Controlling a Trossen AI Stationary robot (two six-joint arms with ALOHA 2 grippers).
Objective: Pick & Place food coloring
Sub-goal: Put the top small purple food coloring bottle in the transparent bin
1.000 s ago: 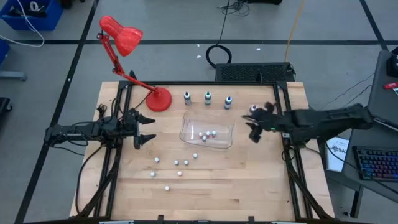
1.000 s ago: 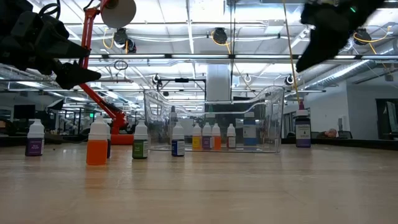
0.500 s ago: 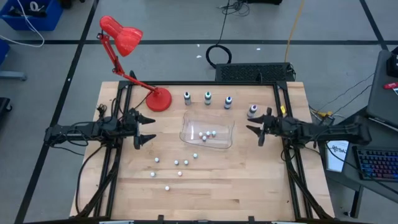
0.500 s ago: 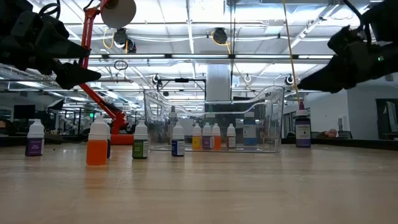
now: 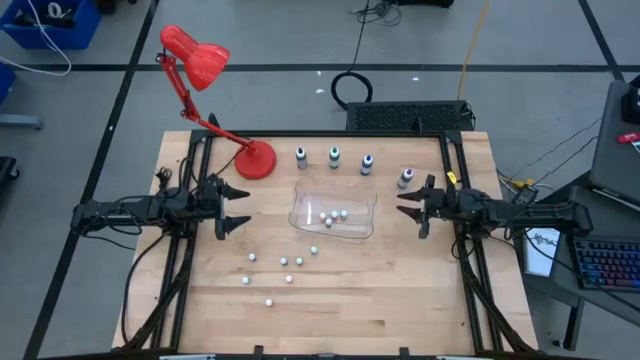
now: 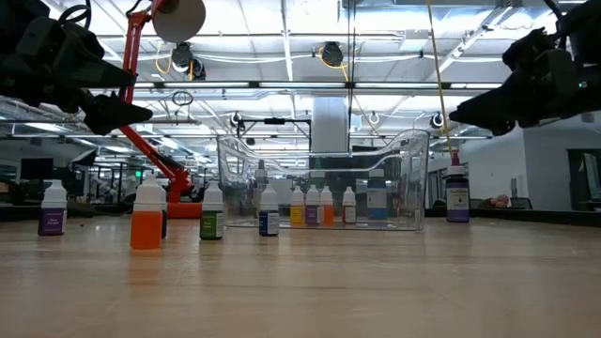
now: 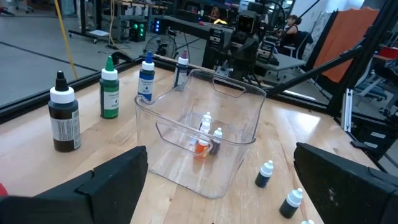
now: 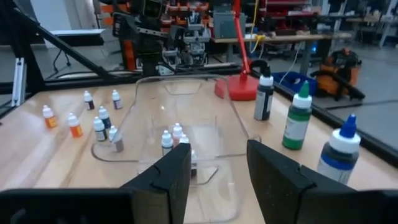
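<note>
Four upright dropper bottles stand in a row along the table's far side: dark, green, blue and purple. The left wrist view shows them too: dark, green, blue, purple. My right gripper is open, level above the table, just nearward of the purple bottle and right of the clear container. My left gripper is open and hovers left of the container. Neither touches anything.
The clear plastic container sits mid-table with a few small bottles inside. Several more small white-capped bottles stand scattered nearward of it, among them an orange one. A red desk lamp stands at the far left.
My right arm has come down from a raised pose beside the purple bottle to a level one. It has kept about the same distance from the table's right edge, its gripper staying open. The bottles and my left arm have kept still.
</note>
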